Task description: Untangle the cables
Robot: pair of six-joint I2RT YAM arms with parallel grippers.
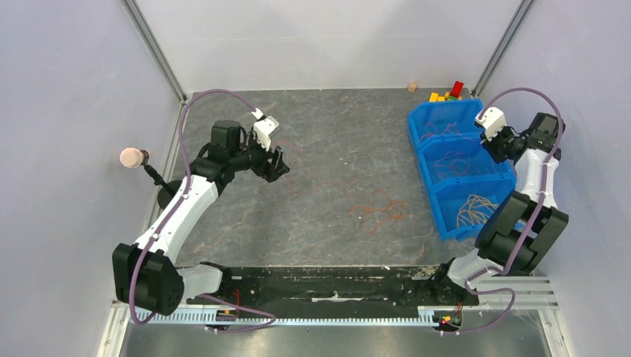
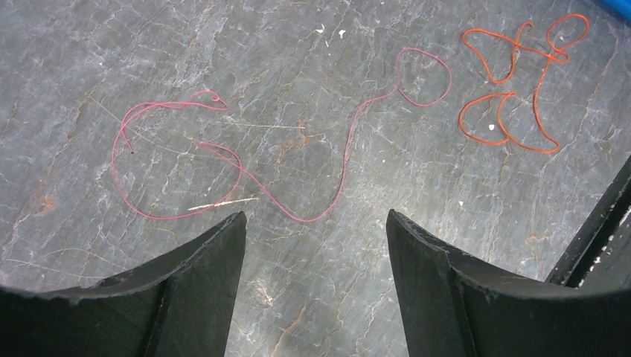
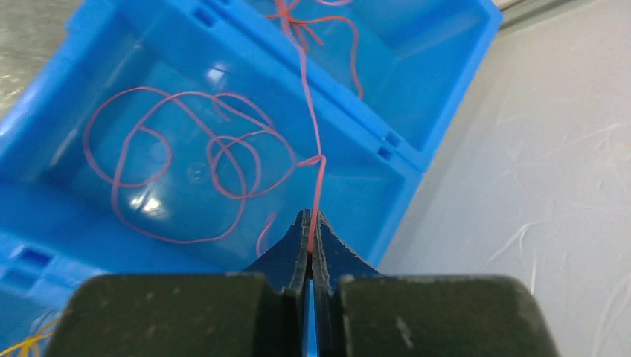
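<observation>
Two cables lie loose on the grey table: a long red one (image 2: pixel 223 160) in wide curls and an orange one (image 2: pixel 513 97) in small loops, seen from above as the orange cable (image 1: pixel 379 212). My left gripper (image 2: pixel 316 223) hovers open just short of the red cable, nothing between its fingers; from above the left gripper (image 1: pixel 277 165) is left of centre. My right gripper (image 3: pixel 310 223) is over the blue bin (image 3: pixel 417 160), shut on a thin red cable (image 3: pixel 317 190) that runs up into the far compartment. Another red cable (image 3: pixel 186 163) coils in the middle compartment.
The blue bin (image 1: pixel 446 111) has three compartments and stands at the right; its nearest one holds pale yellow cables (image 1: pixel 472 208). Coloured blocks (image 1: pixel 446 93) lie behind it. A pink-headed microphone (image 1: pixel 132 158) sticks out at the left wall. Enclosure walls ring the table.
</observation>
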